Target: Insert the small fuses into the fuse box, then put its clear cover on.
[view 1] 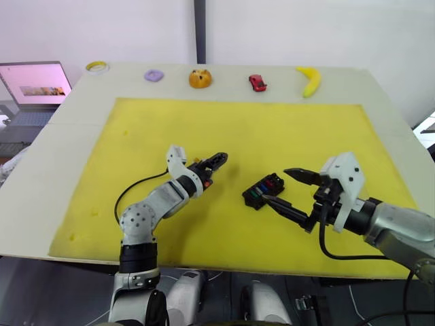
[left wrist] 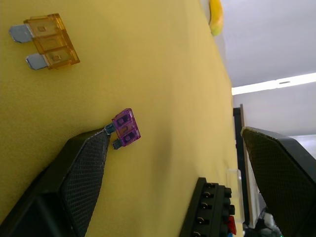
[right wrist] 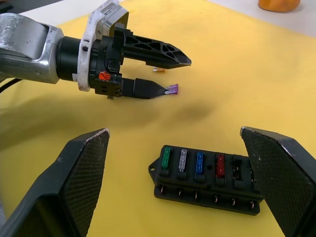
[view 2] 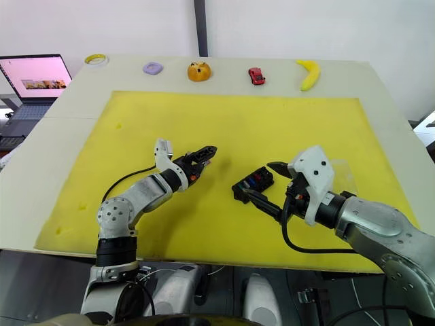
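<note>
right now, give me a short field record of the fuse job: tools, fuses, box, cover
left tool: open, purple fuse at the tip of one finger, not clamped
right tool: open, straddling the fuse box
fuse box: on the yellow mat; green, clear, blue and red fuses seated, remaining slots look empty
loose fuses: amber fuse lying on the mat beyond the purple one
clear cover: faint, behind the right tool, not on the box

Tape roll (view 1: 97, 66), orange (view 1: 200, 79), toy car (view 1: 257, 83), banana (view 1: 310, 80) line the table's far edge.
</note>
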`<state>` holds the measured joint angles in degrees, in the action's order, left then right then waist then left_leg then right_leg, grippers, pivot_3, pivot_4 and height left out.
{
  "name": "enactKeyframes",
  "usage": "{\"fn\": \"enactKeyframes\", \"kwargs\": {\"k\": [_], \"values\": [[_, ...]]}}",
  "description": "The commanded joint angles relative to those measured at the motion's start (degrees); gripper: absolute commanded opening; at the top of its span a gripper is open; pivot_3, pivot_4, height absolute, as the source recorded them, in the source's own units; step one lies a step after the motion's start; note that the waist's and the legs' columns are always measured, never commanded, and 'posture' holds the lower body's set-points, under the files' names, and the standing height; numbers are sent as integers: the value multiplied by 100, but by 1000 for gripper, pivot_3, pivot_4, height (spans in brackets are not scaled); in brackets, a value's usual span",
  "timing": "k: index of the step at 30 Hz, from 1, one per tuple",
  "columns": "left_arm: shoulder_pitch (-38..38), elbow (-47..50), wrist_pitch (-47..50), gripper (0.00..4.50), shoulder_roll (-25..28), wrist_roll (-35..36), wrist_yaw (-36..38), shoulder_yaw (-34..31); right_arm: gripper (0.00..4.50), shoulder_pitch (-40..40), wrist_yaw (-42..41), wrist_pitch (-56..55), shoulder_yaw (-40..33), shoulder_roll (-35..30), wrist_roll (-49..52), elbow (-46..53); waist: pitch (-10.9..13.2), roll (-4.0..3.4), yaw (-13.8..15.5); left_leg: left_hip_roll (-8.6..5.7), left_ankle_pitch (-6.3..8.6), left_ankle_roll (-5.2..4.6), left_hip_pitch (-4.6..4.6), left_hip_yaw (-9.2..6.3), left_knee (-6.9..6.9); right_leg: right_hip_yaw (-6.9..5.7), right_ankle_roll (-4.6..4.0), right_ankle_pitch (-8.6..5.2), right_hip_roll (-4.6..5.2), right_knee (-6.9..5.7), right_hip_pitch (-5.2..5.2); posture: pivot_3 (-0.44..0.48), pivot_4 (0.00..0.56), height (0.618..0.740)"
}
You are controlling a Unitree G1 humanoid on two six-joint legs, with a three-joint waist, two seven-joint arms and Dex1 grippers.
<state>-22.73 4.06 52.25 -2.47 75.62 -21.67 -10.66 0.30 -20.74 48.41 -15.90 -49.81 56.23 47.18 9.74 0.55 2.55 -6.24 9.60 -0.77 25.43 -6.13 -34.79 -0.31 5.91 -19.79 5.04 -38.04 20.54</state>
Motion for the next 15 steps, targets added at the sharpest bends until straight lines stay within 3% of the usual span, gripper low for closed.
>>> {"fn": "enactKeyframes", "kwargs": {"k": [1,14,15], "values": [[72,-161,78,4500,-22,-45,67,2,4474,1,-7,-117,-66,37,-5,240,0,0,-1,0,0,0,0,0,0,0,0,0,0,0,0,0,150,735],[138,-317,185,4500,54,-16,463,-135,4474,-36,-48,-117,-53,13,-16,216,0,0,-6,0,1,-1,0,0,1,0,-6,-3,1,2,1,0,150,735],[144,-323,184,4242,51,-28,448,-136,4497,-40,-50,-115,-50,12,-19,215,0,0,-6,0,2,-1,0,0,1,0,-8,-5,1,3,1,0,150,735]]}}
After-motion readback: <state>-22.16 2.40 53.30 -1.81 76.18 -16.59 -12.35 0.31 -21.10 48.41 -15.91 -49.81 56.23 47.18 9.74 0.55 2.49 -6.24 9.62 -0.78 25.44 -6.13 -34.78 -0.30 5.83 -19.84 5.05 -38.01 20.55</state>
